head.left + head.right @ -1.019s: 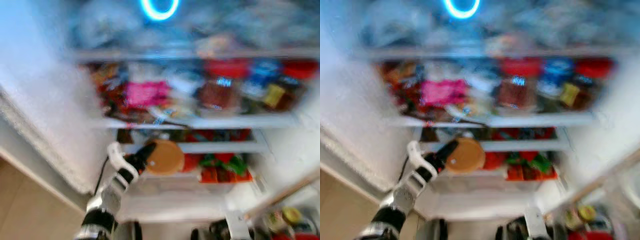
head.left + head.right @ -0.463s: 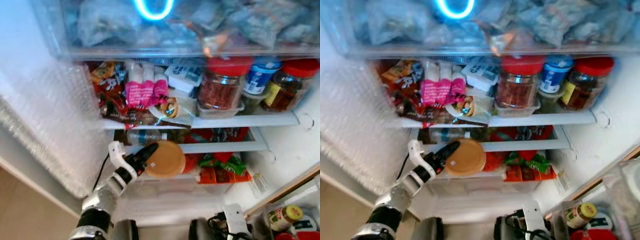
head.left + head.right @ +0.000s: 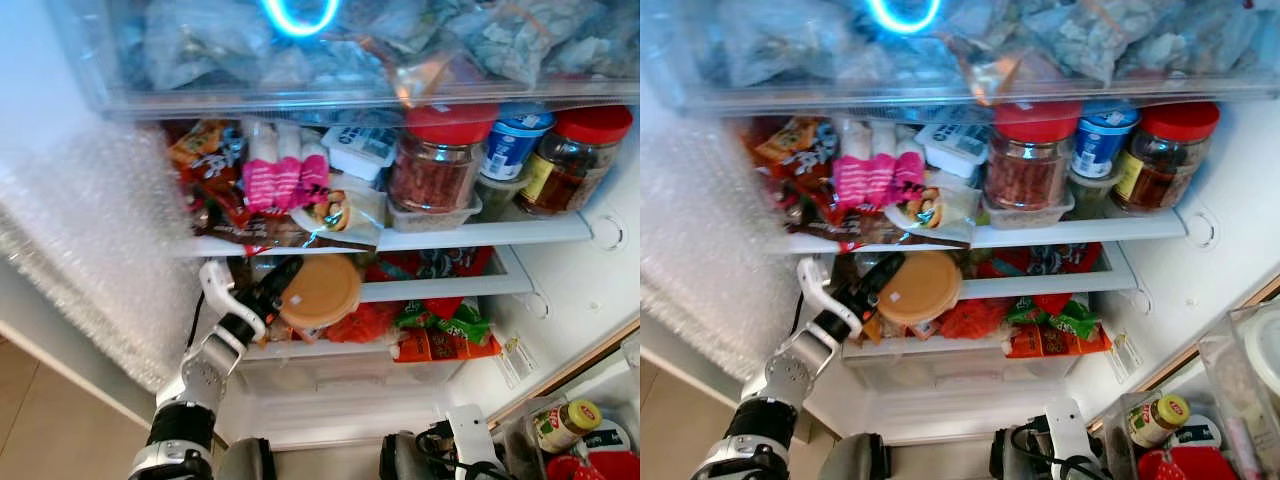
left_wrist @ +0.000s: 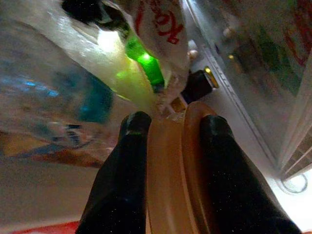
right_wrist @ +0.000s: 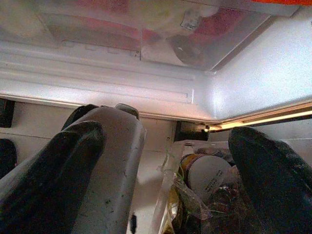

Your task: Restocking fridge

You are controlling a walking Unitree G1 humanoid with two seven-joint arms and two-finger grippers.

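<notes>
The left gripper (image 3: pixel 283 290) is reaching up into the open fridge (image 3: pixel 600 300), and its two black fingers (image 4: pixel 122 185) are clamping a flat round tub with a tan lid (image 3: pixel 320 291), one finger on each face, the tub standing on edge between them. The wrist view is showing it plainly: the fingers are parted just enough to take the tub's thickness, pads pressing against both sides. The tub is being held at the left end of the lower shelf (image 3: pixel 440 290), just under the front edge of the middle shelf (image 3: pixel 480 236), with a red bag (image 3: pixel 350 325) just below it and green and orange packets (image 3: pixel 450 335) to its right. Past the fingertips, a clear plastic bottle (image 4: pixel 53 92) with a blue label is lying close against the tub. On the middle shelf above, a pink packet (image 3: pixel 285 182) is standing toward the left, and three jars are lining up to the right: a red-lidded jar (image 3: pixel 432 160), a blue-topped pot (image 3: pixel 512 140) and a second jar (image 3: pixel 570 160) near the right edge. The right gripper (image 5: pixel 165 161) is hanging low below the fridge, its fingers spread wide apart, holding nothing, with a small capped jar (image 5: pixel 207 178) showing between them in a door bin.
</notes>
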